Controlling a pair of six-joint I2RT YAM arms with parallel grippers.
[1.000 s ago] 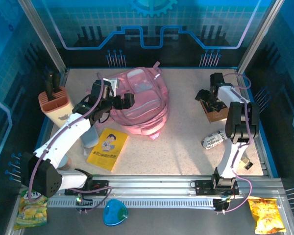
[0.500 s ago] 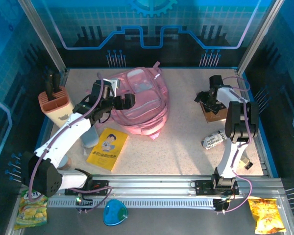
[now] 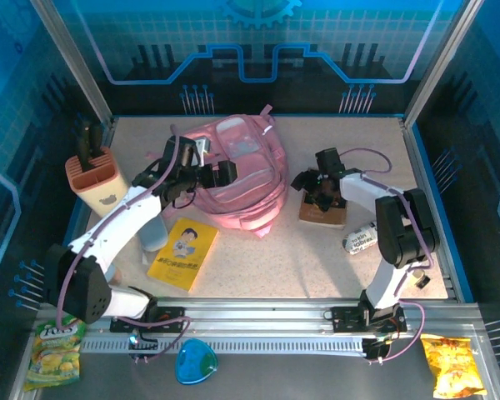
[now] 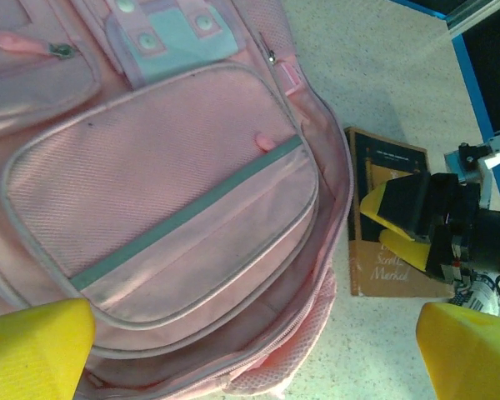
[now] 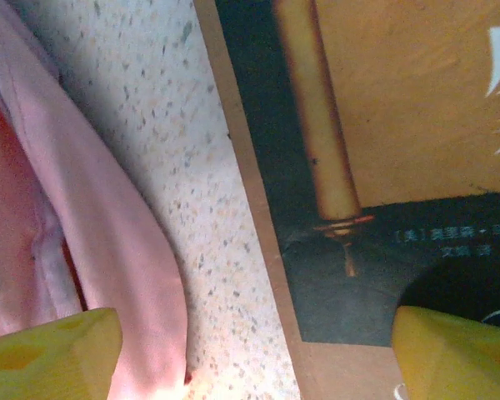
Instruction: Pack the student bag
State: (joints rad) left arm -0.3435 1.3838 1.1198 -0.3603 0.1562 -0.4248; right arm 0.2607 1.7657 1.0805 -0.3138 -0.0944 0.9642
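Note:
The student bag [image 3: 250,162] is a big pink backpack lying flat at the back centre of the table. My left gripper [image 3: 225,172] hovers over its near left part, open. In the left wrist view the yellow fingertips [image 4: 33,350] stand wide apart above the bag's front pocket [image 4: 158,192] and its gaping zipped opening [image 4: 317,275]. A brown book [image 3: 327,215] lies just right of the bag. My right gripper [image 3: 317,193] is low over the book's left edge, open. One of its fingers [image 5: 458,358] is on the book [image 5: 400,108], the other over pink fabric [image 5: 92,250].
A yellow booklet [image 3: 182,252] lies in front of the bag, beside a grey-blue bottle [image 3: 154,233]. An orange holder [image 3: 92,179] stands at the left edge. A printed roll [image 3: 365,237] lies near the right arm. Snack bags [image 3: 54,354] [image 3: 452,367] sit below the front rail.
The right arm has swung left, and the brown book has come with it from the right side to beside the bag. The left gripper has shifted slightly right.

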